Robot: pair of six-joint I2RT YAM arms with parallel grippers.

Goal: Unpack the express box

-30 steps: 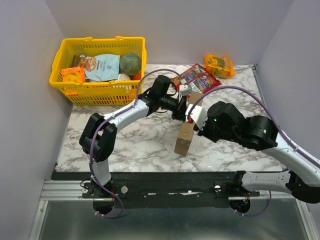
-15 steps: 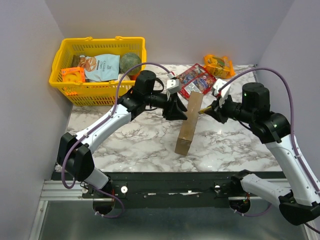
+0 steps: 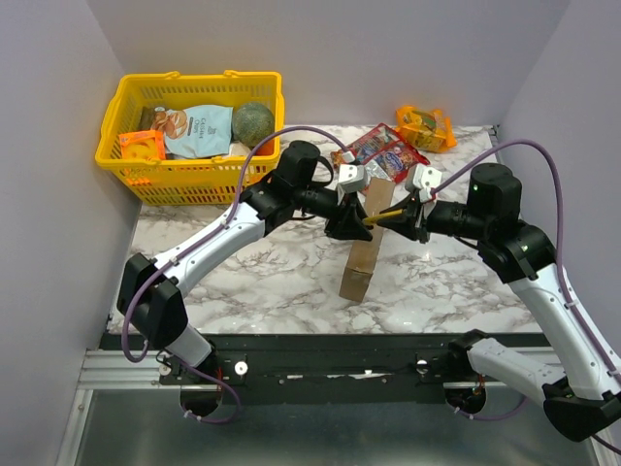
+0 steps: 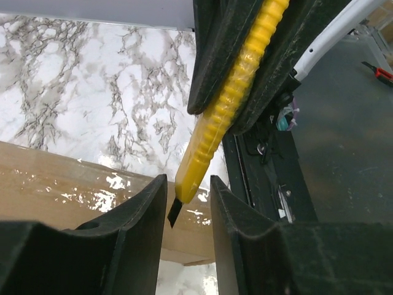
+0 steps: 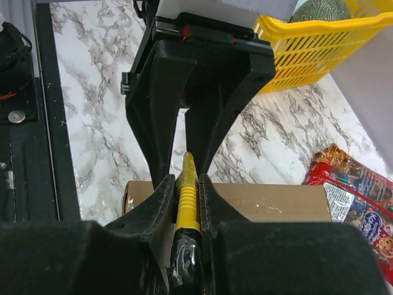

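Both arms are reaching in from the lower corners of the top view. The left arm [image 3: 223, 238] is stretching up and right and the right arm [image 3: 543, 282] is bending back left, their wrists meeting mid-frame. The marble table [image 3: 272, 282] is lying between pale walls [image 3: 388, 58], with a yellow basket [image 3: 194, 180] at upper left. The express box [image 3: 361, 267] is standing on a narrow edge at centre, its long axis running up-frame and tilting slightly right. The right gripper [image 3: 400, 219] is clamping a yellow knife [image 5: 186, 203]. The left gripper [image 4: 188, 196] is holding its fingers narrowly apart around the blade tip.
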